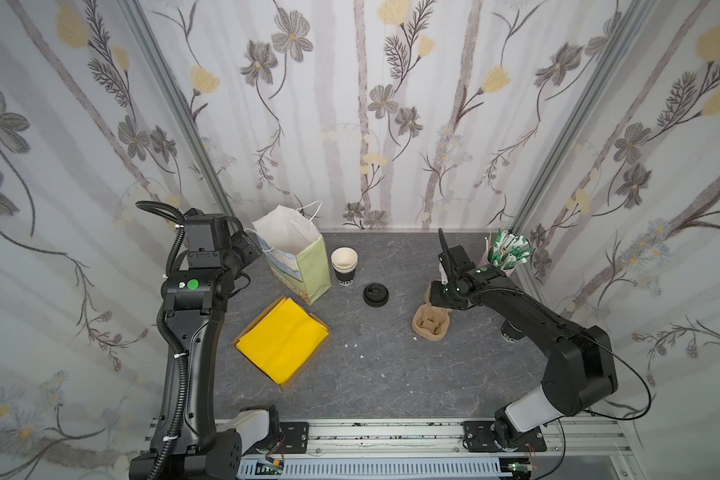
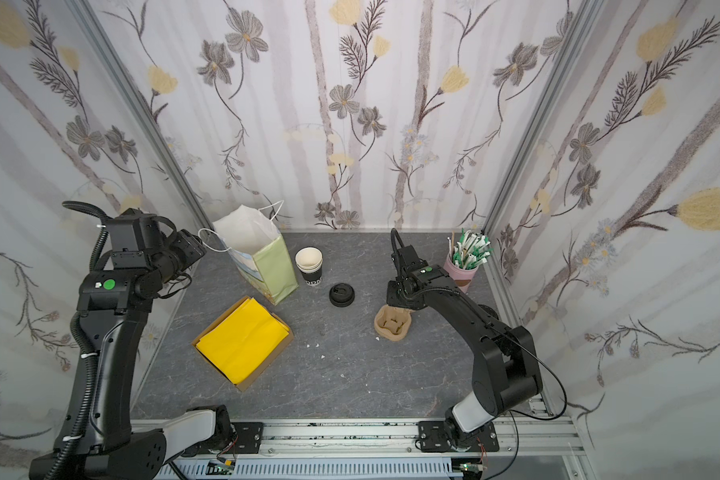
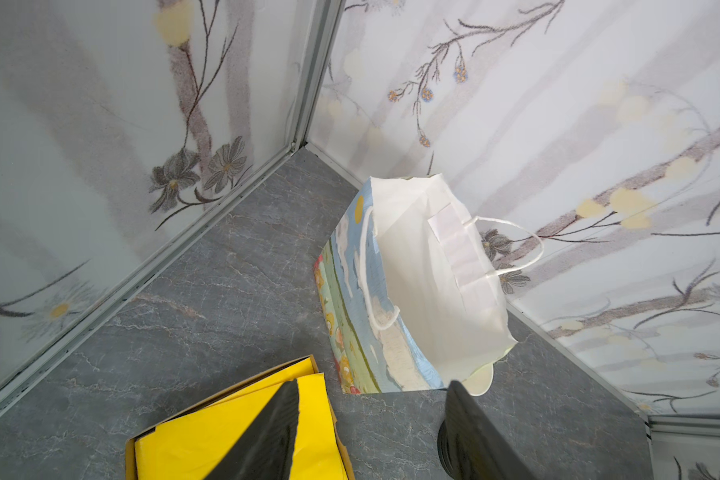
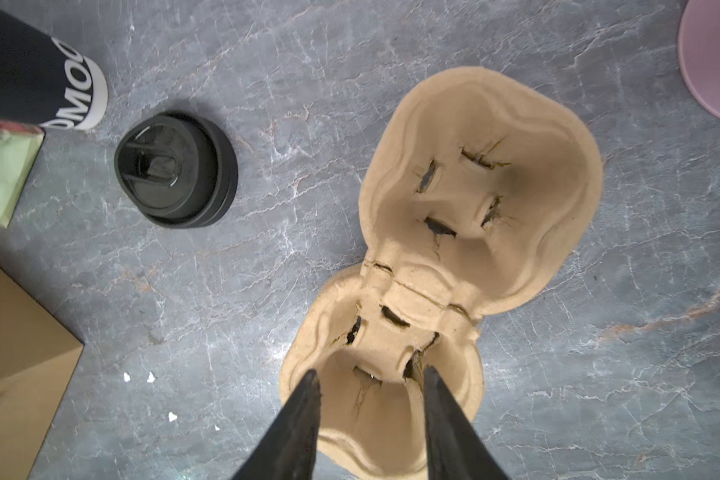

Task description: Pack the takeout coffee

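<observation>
A black cup with white lettering (image 1: 509,332) shows partly from under my right forearm; its top is hidden, so I cannot tell whether it carries a lid. A stack of black domed lids (image 1: 376,295) (image 4: 175,170) lies mid-table. My right gripper (image 4: 370,374) hangs open over the near well of a brown pulp cup carrier (image 1: 431,322) (image 4: 483,187), with nothing between its fingers. My left gripper (image 3: 373,388) is open and empty. It sits high at the left, facing the open paper bag (image 1: 296,257) (image 3: 412,282).
A stack of lidless black cups (image 1: 344,266) (image 2: 309,266) stands right of the bag. A cardboard box of yellow napkins (image 1: 283,343) lies front left. A pink cup of stirrers (image 2: 462,266) stands back right. White crumbs dot the grey tabletop (image 1: 391,374).
</observation>
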You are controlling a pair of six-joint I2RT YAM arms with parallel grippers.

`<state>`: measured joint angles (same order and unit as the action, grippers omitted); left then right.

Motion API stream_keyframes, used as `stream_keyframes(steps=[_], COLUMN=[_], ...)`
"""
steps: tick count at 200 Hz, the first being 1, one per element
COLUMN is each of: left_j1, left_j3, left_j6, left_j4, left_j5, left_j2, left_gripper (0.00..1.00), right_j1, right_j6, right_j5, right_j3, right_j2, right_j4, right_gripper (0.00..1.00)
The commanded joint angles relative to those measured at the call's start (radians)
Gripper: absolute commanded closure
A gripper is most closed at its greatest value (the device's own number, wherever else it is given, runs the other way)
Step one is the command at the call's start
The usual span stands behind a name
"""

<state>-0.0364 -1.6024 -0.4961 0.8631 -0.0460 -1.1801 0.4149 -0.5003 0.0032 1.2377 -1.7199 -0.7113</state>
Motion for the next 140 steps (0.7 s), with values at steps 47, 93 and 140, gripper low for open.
stream_keyframes(steps=[47, 93, 140], left_j1=[-0.001, 0.000, 0.000], left_j3=[-0.016, -0.054, -0.080], left_j6=[0.045, 0.044, 0.048], left_j4=[-0.041, -0.057, -0.082], left_j5=[0.126, 0.166, 0.204], left_j2=[0.022, -0.017, -0.053], left_gripper=[0.40, 0.39, 0.39], right_j1=[-0.013, -0.013, -0.016], right_j6=[-0.116, -0.152, -0.173], right_j5=[0.022, 0.040, 0.056], right_j3=[0.003, 0.001, 0.004], right_j2=[-0.093, -0.120, -0.154], right_j4=[0.074, 0.066, 0.055], right_gripper=[0.54, 0.54, 0.54])
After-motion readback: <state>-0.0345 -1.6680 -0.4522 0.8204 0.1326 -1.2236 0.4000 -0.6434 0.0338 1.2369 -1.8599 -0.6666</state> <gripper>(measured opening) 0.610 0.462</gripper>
